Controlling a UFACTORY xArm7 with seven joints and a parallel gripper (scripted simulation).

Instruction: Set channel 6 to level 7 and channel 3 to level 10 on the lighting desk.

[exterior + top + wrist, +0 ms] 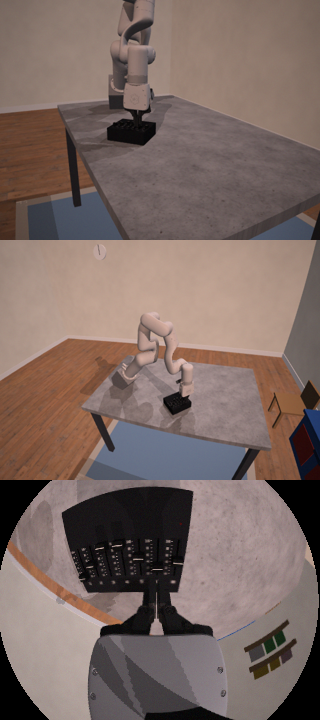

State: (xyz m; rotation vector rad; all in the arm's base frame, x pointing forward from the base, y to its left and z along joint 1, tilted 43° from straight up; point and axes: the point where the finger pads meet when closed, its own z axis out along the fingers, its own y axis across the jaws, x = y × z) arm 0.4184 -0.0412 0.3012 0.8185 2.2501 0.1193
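Observation:
The lighting desk (177, 402) is a black box with a row of faders, standing on its feet on the grey table. It also shows in the exterior view (131, 131) and in the wrist view (128, 540). My gripper (156, 588) is shut with nothing between the fingers. Its tips point straight down onto the fader panel, at the near end of one of the right-hand faders, touching or just beside its cap (158, 570). In the exterior view the fingers (136, 123) reach the desk top. The fader caps stand at different heights; I cannot read the levels.
The arm's base (123, 378) stands on the table behind the desk. A chair (294, 401) and a blue cabinet (307, 444) stand off the table to the right.

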